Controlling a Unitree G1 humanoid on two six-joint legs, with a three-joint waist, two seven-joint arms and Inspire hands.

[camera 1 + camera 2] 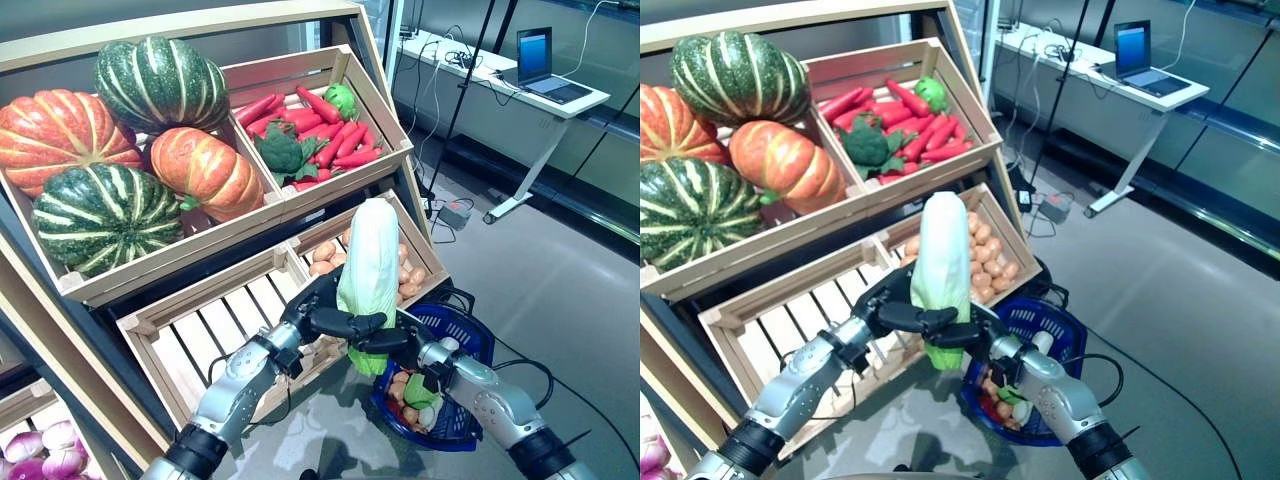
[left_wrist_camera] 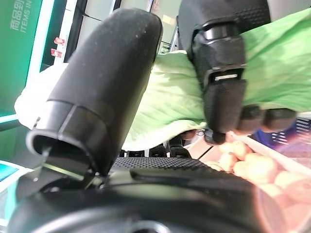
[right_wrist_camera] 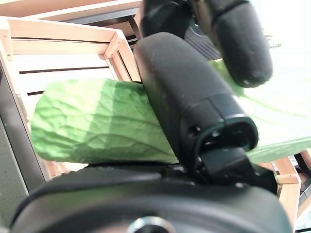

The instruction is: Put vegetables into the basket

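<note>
A long pale-green napa cabbage (image 1: 370,255) stands upright in the air in front of the lower crates, just left of the blue basket (image 1: 472,343). My left hand (image 1: 325,315) is opening round its lower middle, and the left wrist view shows the thumb over the leaf (image 2: 175,97). From the right, my right hand (image 1: 392,345) grips the cabbage's green base (image 3: 97,121), thumb (image 3: 189,92) pressed on it. The basket on the floor holds several vegetables (image 1: 410,392).
Upper crates hold pumpkins (image 1: 120,150) and red peppers with broccoli (image 1: 310,125). A potato crate (image 1: 410,270) sits behind the cabbage, next to an empty slatted crate (image 1: 215,325). Onions (image 1: 40,445) lie lower left. A desk with a laptop (image 1: 545,65) stands at the far right.
</note>
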